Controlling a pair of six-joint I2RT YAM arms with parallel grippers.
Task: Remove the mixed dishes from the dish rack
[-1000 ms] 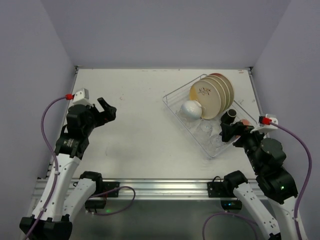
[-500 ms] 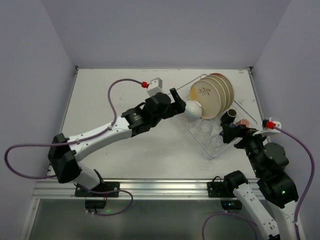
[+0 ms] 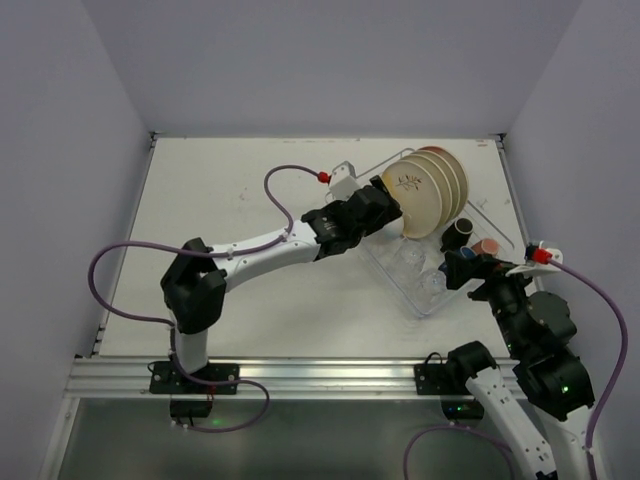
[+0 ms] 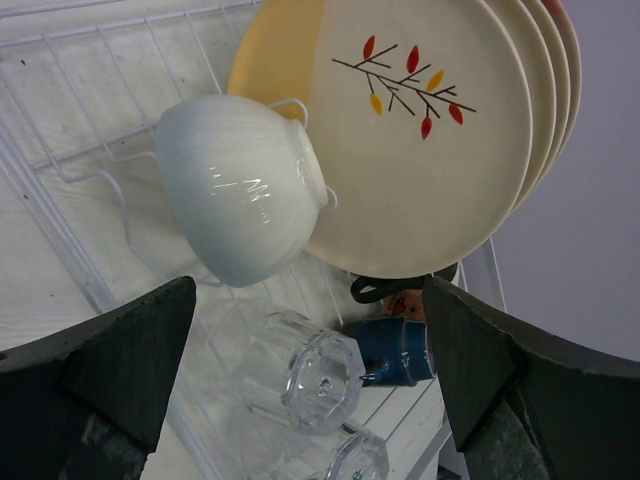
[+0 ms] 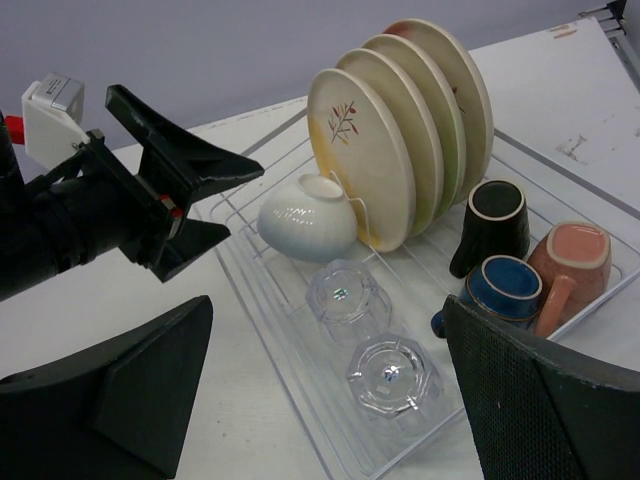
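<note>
The dish rack (image 3: 408, 297) sits at the table's right, with several cream plates (image 3: 425, 190) standing on edge at its far end. Leaning on the front plate (image 4: 420, 150) is the white bowl (image 4: 240, 185), mouth down. My left gripper (image 3: 385, 208) hovers just above it, open and empty, and hides part of the bowl from the top view. Two clear glasses (image 5: 347, 297) (image 5: 393, 375) stand upside down near the front. Dark (image 5: 490, 225), blue (image 5: 500, 290) and salmon (image 5: 570, 262) cups lie at the right. My right gripper (image 3: 462, 265) hangs open over the rack's right front corner.
The left arm (image 3: 250, 250) stretches across the table's middle from its base to the rack. Grey walls close in the table (image 3: 250, 180) on three sides. The rack's right corner lies close to the right wall.
My left arm has swung from the far left of the table across to the rack and now hangs over the white bowl. The right arm has hardly shifted.
</note>
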